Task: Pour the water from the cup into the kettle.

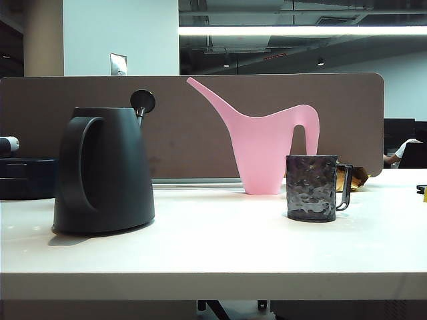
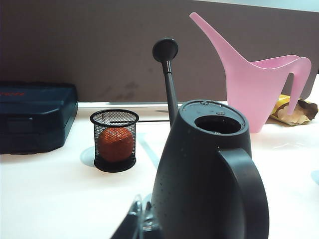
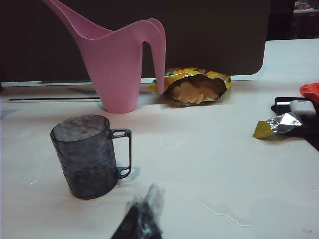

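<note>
Two vessels: cup [image 1: 312,188] and kettle [image 1: 103,171] both stand upright on the white table [image 1: 213,253], well apart, kettle on the left of the exterior view, cup on the right.
Kettle: matte black, loop handle facing the camera side in the left wrist view, round top opening [image 2: 218,124] uncovered, disc knob [image 2: 165,50] on a thin stem rising behind it.
Cup: smoky-grey, dimpled, thin handle [image 3: 124,153] pointing toward the right of the exterior view; darker toward the base, but a water level cannot be made out.
Left gripper [image 2: 137,224]: low at the near edge of the left wrist view, just beside the kettle's base; whether it touches the kettle is unclear, and its jaws are together.
Right gripper [image 3: 143,219]: fingers closed together, holding nothing, near the cup on its handle side but apart from it.
Watering can [image 1: 260,143]: pink, long spout, standing behind and between kettle and cup, nearer the cup.
Snack bag [image 3: 195,87]: open, lying behind the watering can by the brown divider [image 1: 193,127].
Mesh cup [image 2: 114,140]: black, holding an orange ball [image 2: 115,144], beyond the kettle near a dark case [image 2: 36,117].
Foil wrapper [image 3: 278,125]: crumpled, far from the cup.
</note>
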Motion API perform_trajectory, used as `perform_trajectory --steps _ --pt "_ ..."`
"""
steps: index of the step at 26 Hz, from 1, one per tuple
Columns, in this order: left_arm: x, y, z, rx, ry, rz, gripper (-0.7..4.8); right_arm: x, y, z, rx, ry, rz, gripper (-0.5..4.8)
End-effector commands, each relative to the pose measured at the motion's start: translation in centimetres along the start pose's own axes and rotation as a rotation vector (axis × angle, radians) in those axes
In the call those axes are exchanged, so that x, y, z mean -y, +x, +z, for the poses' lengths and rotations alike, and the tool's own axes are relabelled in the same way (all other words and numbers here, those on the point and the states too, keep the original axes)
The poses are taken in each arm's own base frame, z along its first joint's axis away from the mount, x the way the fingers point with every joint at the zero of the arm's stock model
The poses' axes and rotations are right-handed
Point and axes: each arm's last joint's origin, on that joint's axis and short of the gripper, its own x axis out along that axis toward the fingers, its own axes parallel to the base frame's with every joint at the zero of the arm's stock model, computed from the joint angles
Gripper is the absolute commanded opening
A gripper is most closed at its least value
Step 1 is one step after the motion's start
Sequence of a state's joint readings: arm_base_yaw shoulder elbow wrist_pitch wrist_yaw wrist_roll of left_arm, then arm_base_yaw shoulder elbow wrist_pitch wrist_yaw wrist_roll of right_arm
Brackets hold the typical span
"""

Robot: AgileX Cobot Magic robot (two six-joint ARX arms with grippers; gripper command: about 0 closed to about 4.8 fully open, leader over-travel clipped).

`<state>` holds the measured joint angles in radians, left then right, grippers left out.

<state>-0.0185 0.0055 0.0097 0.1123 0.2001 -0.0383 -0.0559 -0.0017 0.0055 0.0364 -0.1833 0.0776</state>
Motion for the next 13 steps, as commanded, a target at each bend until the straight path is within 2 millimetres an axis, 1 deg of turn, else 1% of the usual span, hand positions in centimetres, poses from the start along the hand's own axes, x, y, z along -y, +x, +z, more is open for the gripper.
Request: perform_trajectory --steps 1,11,13 --pt "0.01 0.00 0.12 0.008 0.005 -0.003 -0.05 -0.04 -0.03 0.32 0.025 -0.003 0.005 0.00" --pt "0.01 0.00 0.12 0.008 0.005 -0.003 -0.05 -0.06 -0.03 0.42 0.032 -0.005 0.008 0.00" --pt "0.02 0.00 0.12 0.008 0.005 -0.003 -0.05 -0.17 -0.05 0.50 0.032 -0.002 0.041 -0.01"
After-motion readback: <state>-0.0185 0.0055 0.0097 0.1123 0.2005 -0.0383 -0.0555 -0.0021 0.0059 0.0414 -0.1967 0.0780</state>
